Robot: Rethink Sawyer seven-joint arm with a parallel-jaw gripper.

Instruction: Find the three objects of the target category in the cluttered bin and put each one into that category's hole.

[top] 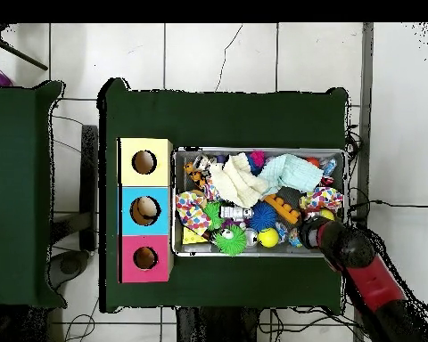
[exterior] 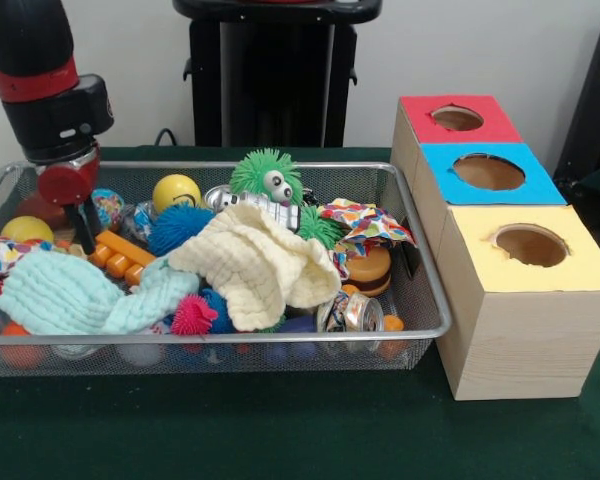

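Jaws impossible to read — gripper (exterior: 80,232) down inside the cluttered bin (exterior: 435,300) at its end farthest from the boxes, dark tips sunk among toys, gap between them hidden in both views. Just beside the tips: an orange block toy (exterior: 120,256), a blue spiky ball (exterior: 175,228), a yellow ball (exterior: 176,191) a little behind. Red and black arm (exterior: 42,85) reaching down from the upper corner of the front view; from overhead, entering at the bin's corner nearest the robot's base (top: 335,239).

Bin on green table cloth (exterior: 280,430), long side toward the front camera, packed full — cream cloth (exterior: 255,265) heaped in the middle, pale mint cloth (exterior: 70,295) beside it, green fuzzy toy (exterior: 265,178) with big eyes at the back, small pink spiky ball (exterior: 193,315) near the front rim, patterned fabric (exterior: 365,222) at the box end.

Touching or just beside that end: three wooden boxes in a row, each with a round hole — red top (exterior: 458,118), blue top (exterior: 488,172), yellow top (exterior: 532,246).
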